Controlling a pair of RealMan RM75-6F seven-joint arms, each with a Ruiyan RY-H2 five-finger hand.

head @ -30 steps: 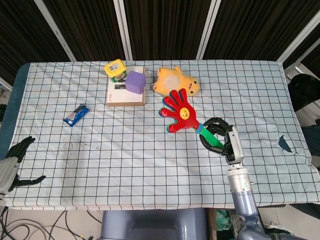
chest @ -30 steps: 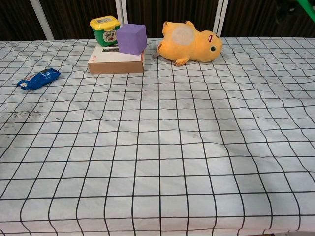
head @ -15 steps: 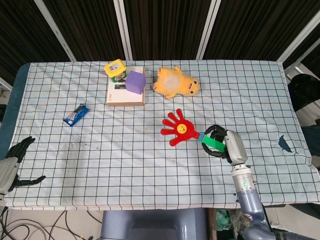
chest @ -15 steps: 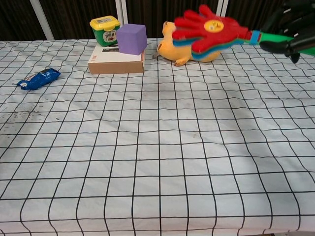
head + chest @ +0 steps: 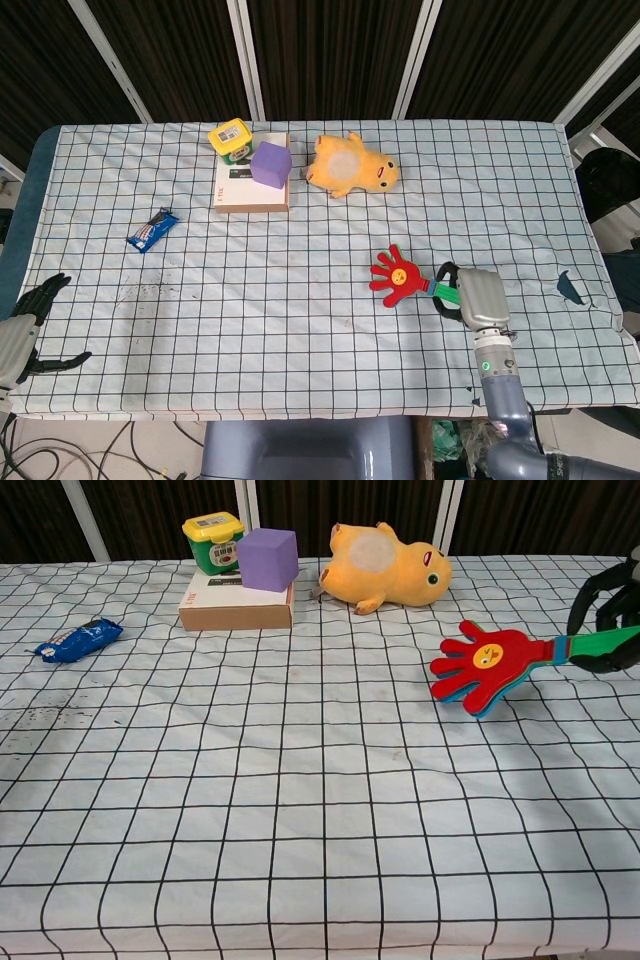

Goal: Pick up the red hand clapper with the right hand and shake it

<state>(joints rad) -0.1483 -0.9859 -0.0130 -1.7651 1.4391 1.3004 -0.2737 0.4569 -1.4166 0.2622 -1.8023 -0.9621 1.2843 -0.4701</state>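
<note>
my red hand clapper (image 5: 401, 276) has swung down and rightward.
my right hand (image 5: 470, 297) grips its green handle; my left hand (image 5: 25, 330) rests spread.

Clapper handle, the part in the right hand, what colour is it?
Green, clearest in the chest view: handle, right hand.

Table under black-grid white cloth (image 5: 300, 330), several items on it.
Blue snack packet (image 5: 152, 229) at left; flat box (image 5: 240, 190), green yellow-lidded tub (image 5: 230, 138) and yellow plush toy (image 5: 350, 166) along the far side.
</note>
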